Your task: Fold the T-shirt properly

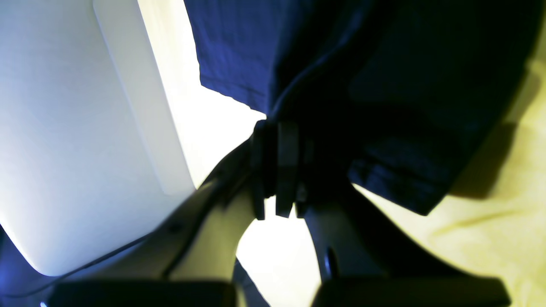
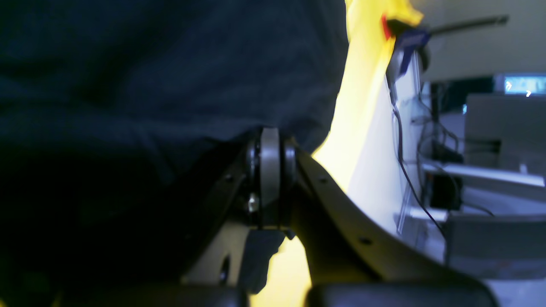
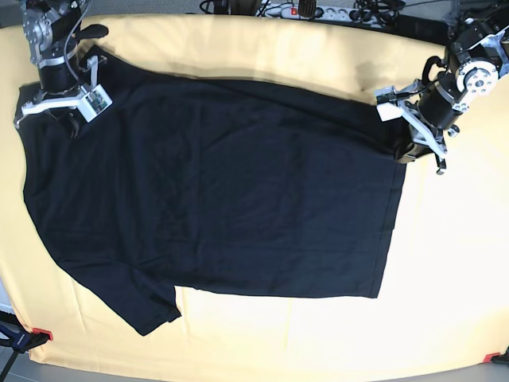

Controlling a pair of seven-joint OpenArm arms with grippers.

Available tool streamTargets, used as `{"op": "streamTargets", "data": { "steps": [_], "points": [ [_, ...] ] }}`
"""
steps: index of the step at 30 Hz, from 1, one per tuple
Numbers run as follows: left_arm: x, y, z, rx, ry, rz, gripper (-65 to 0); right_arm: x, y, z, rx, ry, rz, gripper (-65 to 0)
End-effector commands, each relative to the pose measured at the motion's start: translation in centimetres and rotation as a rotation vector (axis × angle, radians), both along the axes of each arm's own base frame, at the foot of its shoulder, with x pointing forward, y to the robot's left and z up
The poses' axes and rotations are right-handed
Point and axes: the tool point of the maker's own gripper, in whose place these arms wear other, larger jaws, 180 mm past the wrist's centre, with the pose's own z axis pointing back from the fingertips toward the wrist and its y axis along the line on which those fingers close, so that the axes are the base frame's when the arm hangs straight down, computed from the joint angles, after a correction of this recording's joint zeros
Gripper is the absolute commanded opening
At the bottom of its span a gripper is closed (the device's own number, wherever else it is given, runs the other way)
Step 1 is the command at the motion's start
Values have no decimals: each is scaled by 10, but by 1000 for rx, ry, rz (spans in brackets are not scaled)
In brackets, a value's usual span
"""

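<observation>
The black T-shirt [image 3: 215,191] lies spread across the yellow-covered bench [image 3: 318,334]; the left tool [image 3: 407,147] at right and the right tool [image 3: 56,111] at upper left each pinch its edge

Pale yellow tablecloth [image 3: 318,56] (brightly lit) beneath a power strip [image 3: 318,11].

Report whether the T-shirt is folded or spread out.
Mostly spread: the T-shirt is partly lifted off the tablecloth, one sleeve out, a fold being made.
</observation>
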Motion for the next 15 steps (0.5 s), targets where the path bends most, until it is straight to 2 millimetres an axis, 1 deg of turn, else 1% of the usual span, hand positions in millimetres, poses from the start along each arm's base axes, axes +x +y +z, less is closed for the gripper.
{"op": "streamTargets", "data": {
  "steps": [1,3,5,7,12,15],
  "points": [
    [8,5,7,15,-33,0,-650,9,-5,8,-23,-38,4,-650],
    [7,7,3,12,-23,-4,-650,15,-13,2,-22,-34,-21,-650],
    [8,10,0,15,-20,3,-650,20,-15,-1,1,-34,-27,-650],
    [8,10,-1,13,-19,5,-650,26,-12,2,21,-46,-20,-650],
    [8,10,0,15,-20,8,-650,43,-12,16,24,-106,-17,-650],
    [12,10,4,32,-46,-4,-650,44,-11,15,43,-102,-22,-650]
  ]
}}
